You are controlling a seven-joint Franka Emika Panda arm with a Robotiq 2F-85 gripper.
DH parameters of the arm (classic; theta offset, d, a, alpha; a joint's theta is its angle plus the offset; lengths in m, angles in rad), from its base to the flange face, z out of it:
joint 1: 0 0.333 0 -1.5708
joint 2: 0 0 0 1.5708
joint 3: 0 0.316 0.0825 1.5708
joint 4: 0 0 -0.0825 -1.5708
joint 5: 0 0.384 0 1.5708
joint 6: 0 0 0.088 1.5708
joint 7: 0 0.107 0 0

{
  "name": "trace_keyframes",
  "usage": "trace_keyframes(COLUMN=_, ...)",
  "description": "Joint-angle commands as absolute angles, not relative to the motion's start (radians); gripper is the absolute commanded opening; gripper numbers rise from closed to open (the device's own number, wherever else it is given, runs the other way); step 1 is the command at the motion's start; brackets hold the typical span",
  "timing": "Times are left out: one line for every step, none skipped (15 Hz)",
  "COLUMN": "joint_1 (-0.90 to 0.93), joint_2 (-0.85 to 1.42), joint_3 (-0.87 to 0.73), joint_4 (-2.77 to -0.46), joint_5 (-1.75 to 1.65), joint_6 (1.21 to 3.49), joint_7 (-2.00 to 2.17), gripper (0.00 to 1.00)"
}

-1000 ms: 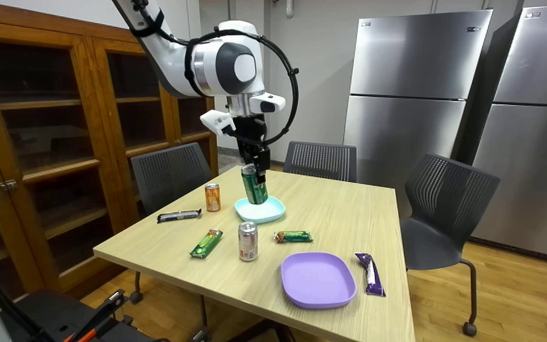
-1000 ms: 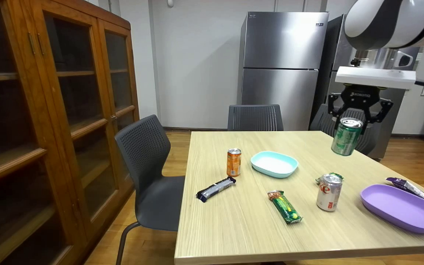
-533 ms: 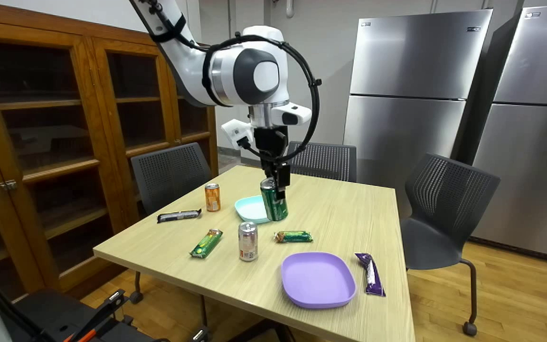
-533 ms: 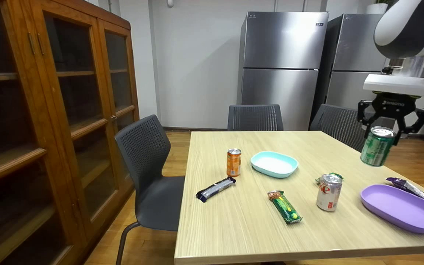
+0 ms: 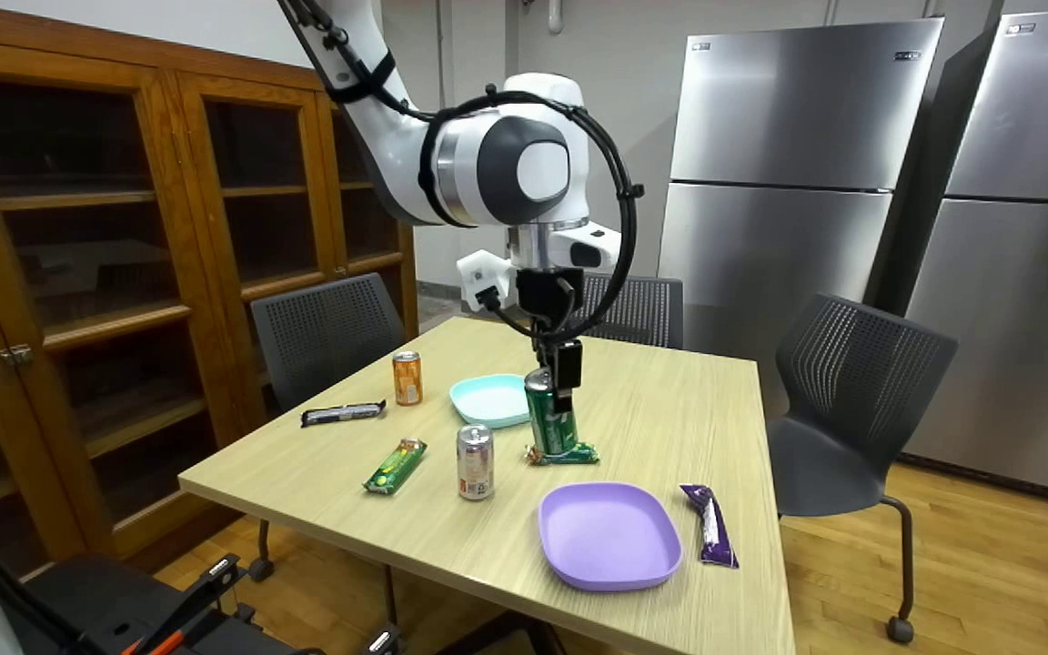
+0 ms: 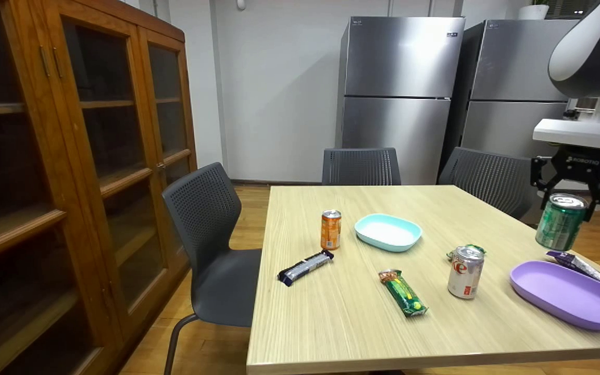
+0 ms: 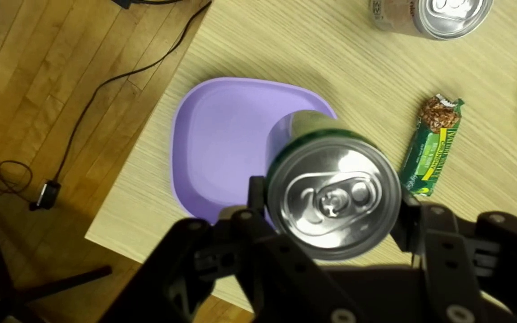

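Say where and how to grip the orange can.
Come down from above and close across opposite sides of the orange can, around mid-height: it stands upright, its top uncovered and its round wall straight. That looks the surest hold. The gripper would first have to release the green can.

claw (image 7: 331,202) cropped below, purple plate (image 7: 222,143) partly hidden

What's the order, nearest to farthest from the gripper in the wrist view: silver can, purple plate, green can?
1. The green can, held in the gripper.
2. The purple plate, toward the picture's left, partly hidden by that can.
3. The silver can, cut off at the picture's top edge, toward the right.
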State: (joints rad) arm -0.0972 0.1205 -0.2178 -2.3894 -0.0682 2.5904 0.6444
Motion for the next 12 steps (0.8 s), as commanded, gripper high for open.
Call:
trace_keyframes(joint_1=-0.107, joint_2=0.177, joint_3=-0.22, joint_4=-2.331, joint_5=-0.042, joint_6=2.575, joint_7=0.663, gripper=0.38)
trace_keyframes(joint_1=-0.107, joint_2=0.196, joint_3=-0.223, joint_4=-2.317, joint_5=-0.034, joint_6=2.57, joint_7=0.66, gripper=0.38)
trace_keyframes(joint_1=-0.105, joint_2=0.214, joint_3=-0.225, joint_4=-2.301, joint_5=-0.029, joint_6=2.564, joint_7=0.659, gripper=0.38)
trace_keyframes(joint_1=-0.104, joint_2=0.231, joint_3=-0.228, joint_4=-2.284, joint_5=-0.021, joint_6=2.558, joint_7=0.657, gripper=0.38)
trace_keyframes(joint_1=-0.104, joint_2=0.251, joint_3=-0.229, joint_4=-2.268, joint_5=-0.01, joint_6=2.554, joint_7=0.653, gripper=0.38)
trace_keyframes(joint_1=-0.103, joint_2=0.269, joint_3=-0.232, joint_4=-2.25, joint_5=-0.004, joint_6=2.548, joint_7=0.654, gripper=0.38)
trace_keyframes(joint_1=-0.101, joint_2=0.287, joint_3=-0.236, joint_4=-2.233, joint_5=0.0, joint_6=2.543, joint_7=0.654, gripper=0.38)
trace_keyframes(joint_1=-0.101, joint_2=0.307, joint_3=-0.238, joint_4=-2.217, joint_5=0.007, joint_6=2.542, joint_7=0.652, gripper=0.38)
trace_keyframes(joint_1=-0.102, joint_2=0.326, joint_3=-0.237, joint_4=-2.2, joint_5=0.019, joint_6=2.537, joint_7=0.647, gripper=0.38)
trace_keyframes(joint_1=-0.102, joint_2=0.346, joint_3=-0.237, joint_4=-2.184, joint_5=0.028, joint_6=2.534, joint_7=0.646, gripper=0.38)
trace_keyframes(joint_1=-0.102, joint_2=0.368, joint_3=-0.236, joint_4=-2.168, joint_5=0.04, joint_6=2.531, joint_7=0.645, gripper=0.38)
trace_keyframes(joint_1=-0.102, joint_2=0.386, joint_3=-0.235, joint_4=-2.154, joint_5=0.051, joint_6=2.527, joint_7=0.642, gripper=0.38)
